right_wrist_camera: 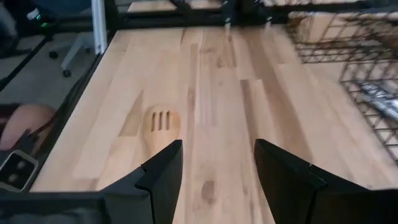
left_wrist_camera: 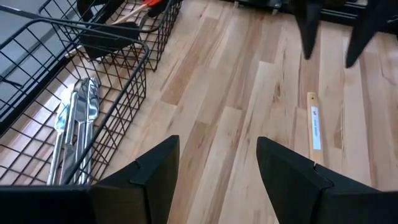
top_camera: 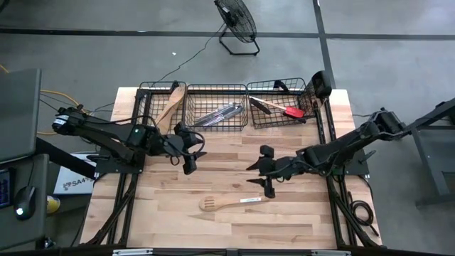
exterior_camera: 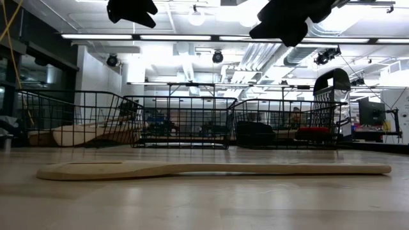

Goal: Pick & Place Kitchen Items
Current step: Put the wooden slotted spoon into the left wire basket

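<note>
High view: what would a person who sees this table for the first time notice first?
A single pale wooden slotted spatula lies alone on the bare wooden table, near its front. The left gripper and the right gripper hover open above the table on either side of it. At the back stand three black wire baskets in a row, with wooden, silver and red-headed utensils.

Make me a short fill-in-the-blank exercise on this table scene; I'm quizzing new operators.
1. The slotted wooden spatula lies on the ____, outside every basket.
2. The silver cutlery lies in the ____ basket of three.
3. The red-headed spatula lies in the basket nearest the ____ arm.
4. Both grippers, left gripper and right gripper, hold ____.

Missing words: table; middle; right; nothing
</note>
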`<act>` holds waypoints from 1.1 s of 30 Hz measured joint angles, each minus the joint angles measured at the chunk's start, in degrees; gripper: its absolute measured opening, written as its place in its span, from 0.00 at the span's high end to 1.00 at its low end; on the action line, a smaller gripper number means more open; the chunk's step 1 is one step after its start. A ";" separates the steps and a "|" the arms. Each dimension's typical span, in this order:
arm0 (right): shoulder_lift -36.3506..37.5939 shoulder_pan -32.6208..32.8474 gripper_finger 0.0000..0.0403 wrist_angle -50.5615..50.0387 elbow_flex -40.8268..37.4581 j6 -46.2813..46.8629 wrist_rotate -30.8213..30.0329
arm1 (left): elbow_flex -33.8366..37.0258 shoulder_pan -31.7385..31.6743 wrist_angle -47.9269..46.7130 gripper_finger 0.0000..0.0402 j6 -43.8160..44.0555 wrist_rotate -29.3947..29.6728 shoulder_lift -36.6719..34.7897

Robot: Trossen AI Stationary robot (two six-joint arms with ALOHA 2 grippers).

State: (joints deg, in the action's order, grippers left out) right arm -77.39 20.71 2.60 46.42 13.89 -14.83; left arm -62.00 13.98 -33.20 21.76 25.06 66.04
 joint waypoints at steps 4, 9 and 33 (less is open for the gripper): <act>-1.97 0.50 0.53 -4.04 2.78 2.41 1.90 | 0.00 0.00 -1.12 0.48 0.29 0.00 0.00; -4.40 0.69 0.53 -10.45 5.53 6.21 6.66 | 0.02 0.00 -4.61 0.48 3.09 0.07 -0.02; -20.10 6.51 0.53 -22.59 10.24 13.07 17.77 | 0.02 -0.05 0.17 0.48 3.58 1.55 -0.04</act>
State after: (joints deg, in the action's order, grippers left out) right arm -97.49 27.22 -19.99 56.67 26.96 2.94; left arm -61.98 13.92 -33.03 25.34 26.60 66.00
